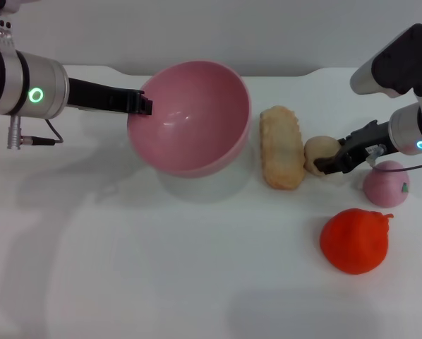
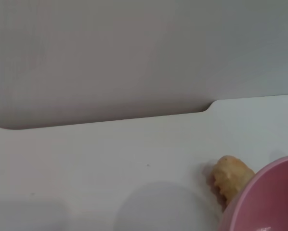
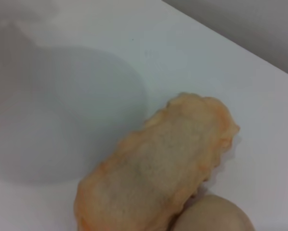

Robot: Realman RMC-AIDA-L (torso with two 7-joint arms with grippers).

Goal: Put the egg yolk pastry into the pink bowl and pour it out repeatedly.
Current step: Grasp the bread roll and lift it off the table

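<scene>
Long golden pastry (image 1: 281,147), pink peach ball (image 1: 386,183), orange-red fruit (image 1: 354,241), white table (image 1: 126,268).

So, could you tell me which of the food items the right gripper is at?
The egg yolk pastry: the small pale tan ball beside the long golden pastry; the right gripper touches only that one.

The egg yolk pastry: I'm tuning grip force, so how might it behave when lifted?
The egg yolk pastry is a small round ball, so it probably rolls if nudged. Its matte surface suggests decent grip for the right claw. It looks light, though softness can't be judged.
</scene>
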